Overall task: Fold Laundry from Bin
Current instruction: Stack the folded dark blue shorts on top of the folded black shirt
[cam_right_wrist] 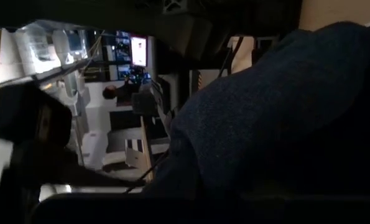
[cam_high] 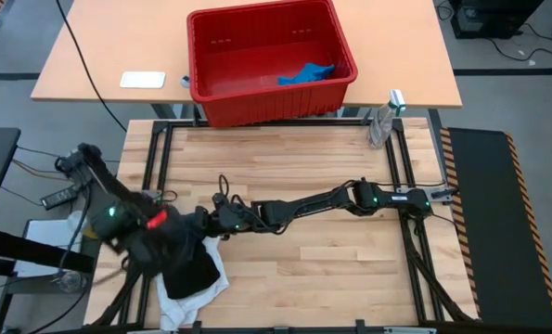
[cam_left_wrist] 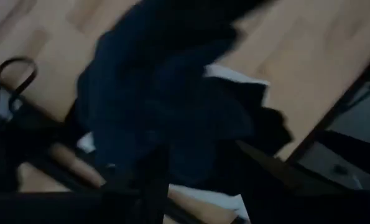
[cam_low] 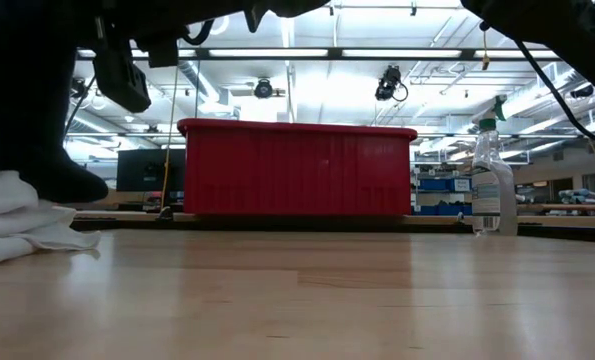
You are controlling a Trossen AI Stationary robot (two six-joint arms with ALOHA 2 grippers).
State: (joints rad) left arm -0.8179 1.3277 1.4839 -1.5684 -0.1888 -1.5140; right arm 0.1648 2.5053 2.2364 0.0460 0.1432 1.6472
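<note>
The red bin (cam_high: 271,60) stands on the far table with a bright blue garment (cam_high: 305,73) lying inside it. At the near left of the wooden table, a dark navy garment (cam_high: 183,255) is held up above a black one that lies on a white one (cam_high: 197,295), whose edge rests on the tabletop. My right gripper (cam_high: 209,223) reaches across from the right and is shut at the dark garment's right side. My left gripper (cam_high: 160,232) hangs over the same dark garment, pointing down. In the left wrist view, the navy cloth (cam_left_wrist: 166,106) fills the middle of the picture. My right gripper comes in nearly level from the table's right side and meets the dark navy garment at its right-hand edge (cam_high: 199,230). In the right wrist view, bunched navy cloth (cam_right_wrist: 284,106) lies over the fingers and hides them, so neither the hold nor the number of layers shows.
A clear spray bottle (cam_high: 384,121) stands at the table's far right corner. A white flat object (cam_high: 142,80) lies on the far table left of the bin. Bare wood (cam_high: 331,269) spreads across the middle and right of the table.
</note>
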